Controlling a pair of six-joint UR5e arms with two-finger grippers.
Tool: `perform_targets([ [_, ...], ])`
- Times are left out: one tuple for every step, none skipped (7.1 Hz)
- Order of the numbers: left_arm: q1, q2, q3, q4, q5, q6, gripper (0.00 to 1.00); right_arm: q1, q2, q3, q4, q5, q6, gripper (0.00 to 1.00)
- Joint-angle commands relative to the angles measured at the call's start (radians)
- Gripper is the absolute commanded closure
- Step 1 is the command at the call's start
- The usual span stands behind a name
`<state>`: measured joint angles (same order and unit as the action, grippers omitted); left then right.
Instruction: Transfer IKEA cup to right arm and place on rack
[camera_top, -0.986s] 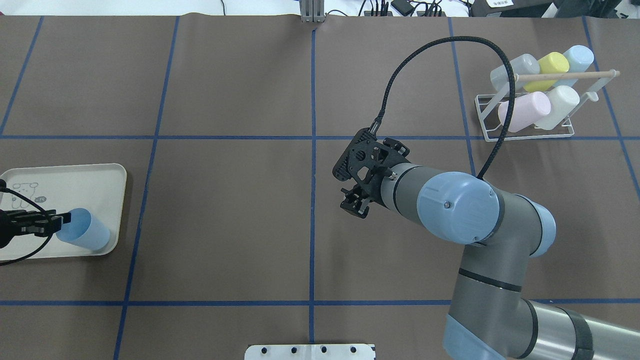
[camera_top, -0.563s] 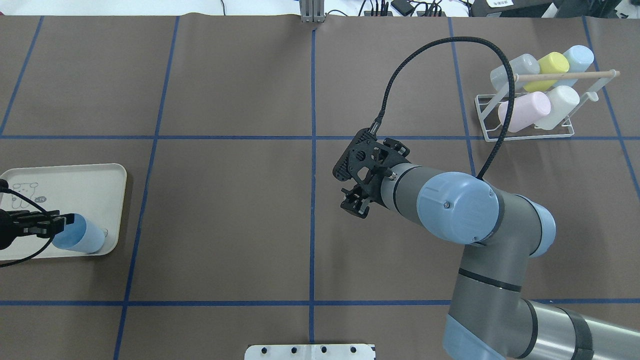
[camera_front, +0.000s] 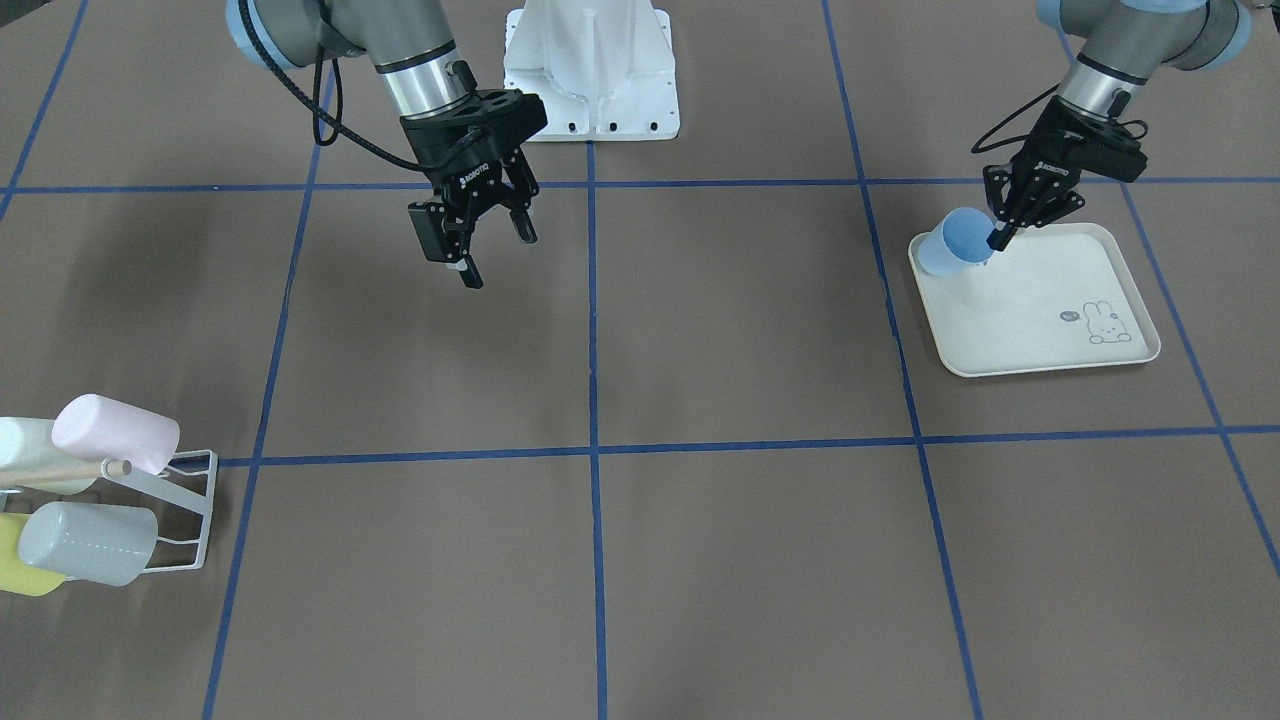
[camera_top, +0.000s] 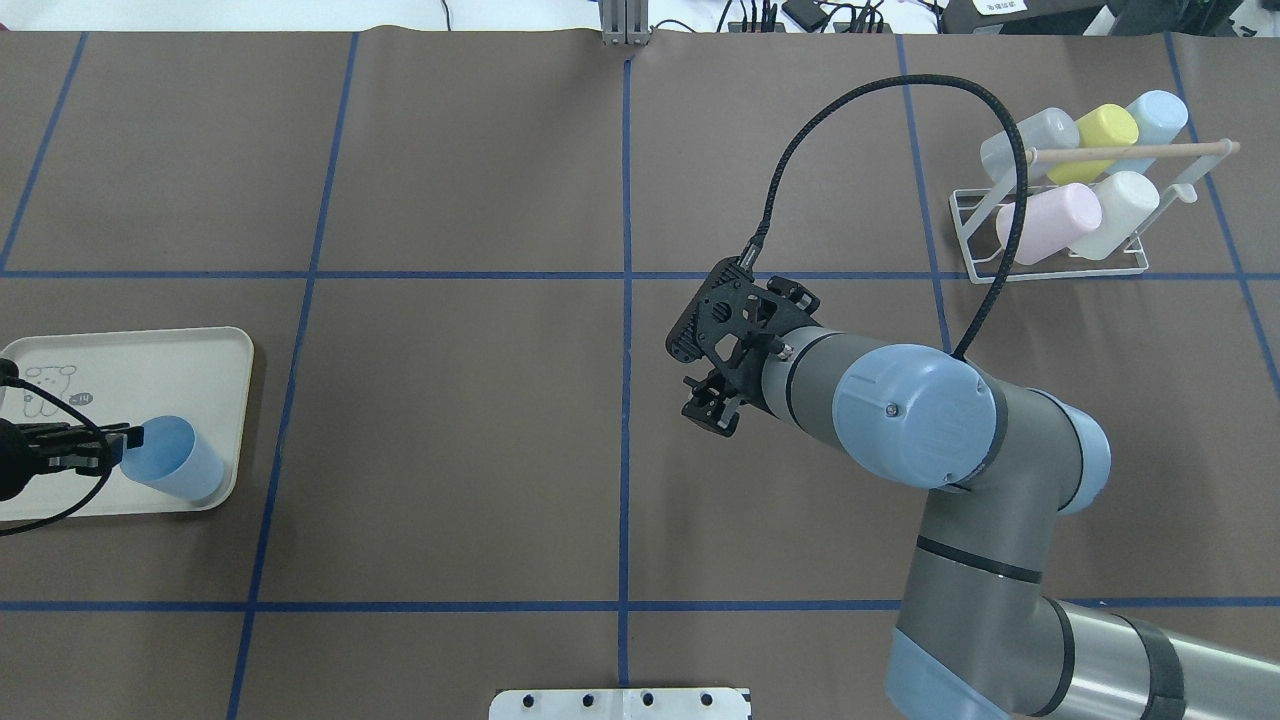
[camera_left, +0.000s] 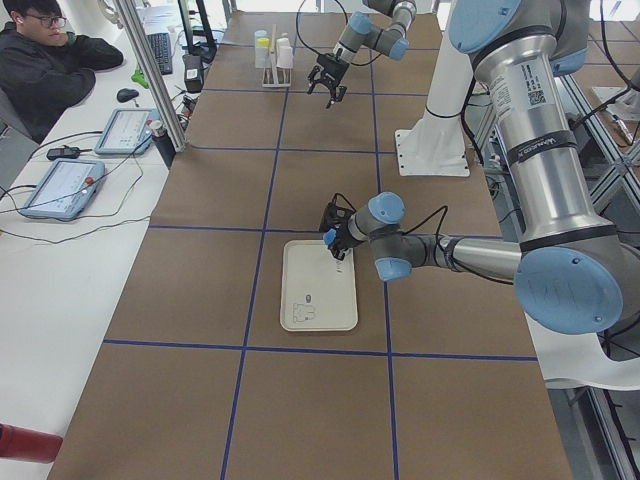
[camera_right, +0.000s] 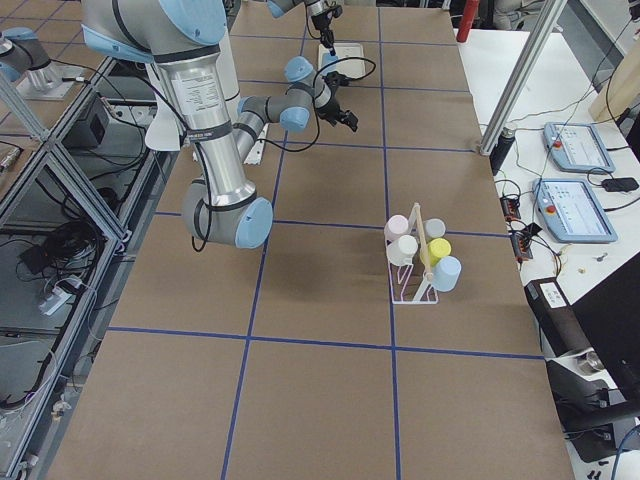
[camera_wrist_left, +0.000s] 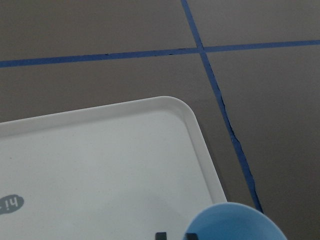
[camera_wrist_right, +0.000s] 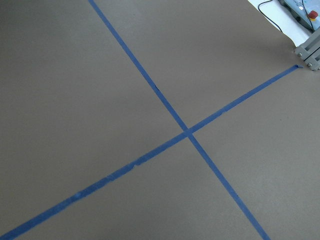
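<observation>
Front-facing view: the left gripper (camera_front: 995, 238) was still closing on the blue cup (camera_front: 948, 245) rim, at the 10 o'clock corner of the tray (camera_front: 1030, 300); the right gripper (camera_front: 498, 258) waited empty, fingers apart.
Overhead view: hand-over and placing on the rack (camera_top: 1150, 151), at 2 o'clock, were not yet done.

A cream rabbit-print tray (camera_front: 1020, 300) lies on the brown table (camera_front: 700, 330).

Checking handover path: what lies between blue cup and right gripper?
Overhead view: past the blue cup, only tray rim, then bare table up to right gripper.

Table (camera_top: 450, 400) with tray (camera_top: 150, 370) and rack (camera_top: 1060, 273)
</observation>
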<state>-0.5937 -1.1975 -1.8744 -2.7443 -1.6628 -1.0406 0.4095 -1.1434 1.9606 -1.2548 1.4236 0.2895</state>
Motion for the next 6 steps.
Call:
perform_targets([
  [0.002, 0.001, 0.000, 0.000, -0.002, 0.002, 0.82, 0.000, -0.001, 0.000, 0.000, -0.002, -0.001, 0.01],
  [0.002, 0.001, -0.002, 0.000, -0.003, 0.004, 0.82, 0.000, -0.001, 0.000, 0.000, -0.002, -0.001, 0.01],
  [0.002, 0.001, -0.002, 0.000, -0.003, 0.004, 0.81, 0.000, -0.001, 0.000, 0.000, -0.002, -0.001, 0.01],
  [0.002, 0.001, -0.002, 0.000, -0.003, 0.004, 0.81, 0.000, 0.001, 0.000, 0.000, -0.002, -0.001, 0.01],
  [0.002, 0.001, -0.002, 0.000, -0.005, 0.004, 0.80, 0.000, 0.001, 0.000, 0.000, -0.002, -0.001, 0.01],
  [0.002, 0.001, -0.002, 0.000, -0.006, 0.004, 0.79, 0.000, 0.001, 0.000, 0.000, -0.002, -0.001, 0.01],
])
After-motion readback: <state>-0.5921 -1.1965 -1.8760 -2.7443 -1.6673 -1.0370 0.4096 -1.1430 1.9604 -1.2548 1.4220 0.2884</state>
